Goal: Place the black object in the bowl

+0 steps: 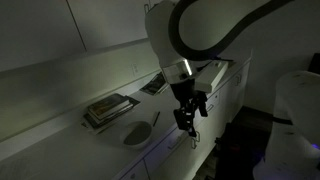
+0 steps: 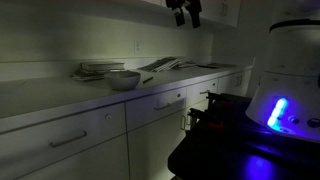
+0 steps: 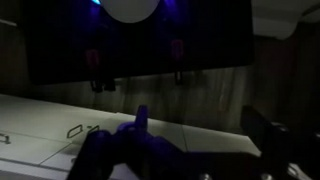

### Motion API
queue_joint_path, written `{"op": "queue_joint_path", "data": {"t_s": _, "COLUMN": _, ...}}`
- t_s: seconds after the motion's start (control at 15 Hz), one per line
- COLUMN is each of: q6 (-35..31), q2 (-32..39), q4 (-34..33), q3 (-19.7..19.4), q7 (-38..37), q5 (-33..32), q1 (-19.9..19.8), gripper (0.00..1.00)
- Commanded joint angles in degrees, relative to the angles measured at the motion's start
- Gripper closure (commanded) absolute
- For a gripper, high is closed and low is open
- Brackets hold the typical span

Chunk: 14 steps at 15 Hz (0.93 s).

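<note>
The room is dark. The pale grey bowl [image 1: 137, 133] [image 2: 123, 79] stands on the counter near its front edge. A slim dark stick, the black object [image 1: 155, 118] [image 2: 147, 80], lies on the counter just beside the bowl, outside it. My gripper [image 1: 190, 115] [image 2: 186, 12] hangs high above the counter, off to the side of the bowl and the stick. In the wrist view my gripper [image 3: 200, 135] has its fingers wide apart with nothing between them. That view looks at the cabinet fronts and shows neither bowl nor stick.
A flat stack of book-like items [image 1: 108, 108] [image 2: 100, 70] lies behind the bowl. More flat papers [image 1: 153, 85] [image 2: 165, 65] lie further along the counter. Drawers [image 2: 90, 135] run below the counter edge. A lit blue device [image 2: 280, 110] stands nearby.
</note>
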State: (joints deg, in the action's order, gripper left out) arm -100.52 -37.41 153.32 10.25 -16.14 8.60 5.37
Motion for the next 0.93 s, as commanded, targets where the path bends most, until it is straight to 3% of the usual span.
{"op": "queue_joint_path", "data": {"t_s": 0.0, "q6": 0.1, "q2": 0.0, "q4": -0.1, "q3": 0.1, "q7": 0.1, "q5": 0.0, "q1": -0.1, "gripper": 0.00}}
{"op": "queue_joint_path", "data": {"t_s": 0.13, "q6": 0.1, "q2": 0.0, "q4": -0.1, "q3": 0.1, "q7": 0.1, "q5": 0.0, "q1": -0.1, "gripper": 0.00}}
{"op": "queue_joint_path", "data": {"t_s": 0.27, "q6": -4.2, "q2": 0.8, "q4": 0.4, "q3": 1.4, "q7": -5.9, "q5": 0.7, "q1": -2.0, "gripper": 0.00}}
{"op": "queue_joint_path", "data": {"t_s": 0.87, "q6": -39.8, "q2": 20.8, "q4": -2.6, "q3": 1.6, "q7": -24.9, "q5": -5.8, "q1": -13.1, "gripper": 0.00}}
